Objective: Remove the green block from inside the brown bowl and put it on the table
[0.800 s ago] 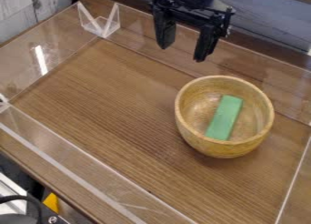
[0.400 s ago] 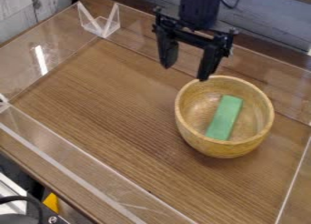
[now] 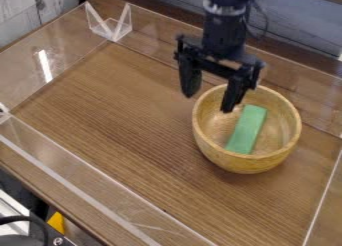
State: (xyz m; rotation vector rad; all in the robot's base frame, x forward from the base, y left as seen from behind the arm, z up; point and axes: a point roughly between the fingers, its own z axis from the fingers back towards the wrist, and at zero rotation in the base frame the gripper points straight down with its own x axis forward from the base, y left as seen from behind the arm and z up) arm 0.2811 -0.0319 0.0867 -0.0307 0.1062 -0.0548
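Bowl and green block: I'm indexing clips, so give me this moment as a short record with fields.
block: green block, inside the bowl
bowl: brown bowl, upright on the table
fingers: spread open, over the far-left part of the bowl as the camera sees it
held: nothing
side walls: clear panels around the tabletop
task state: block not yet out of the bowl
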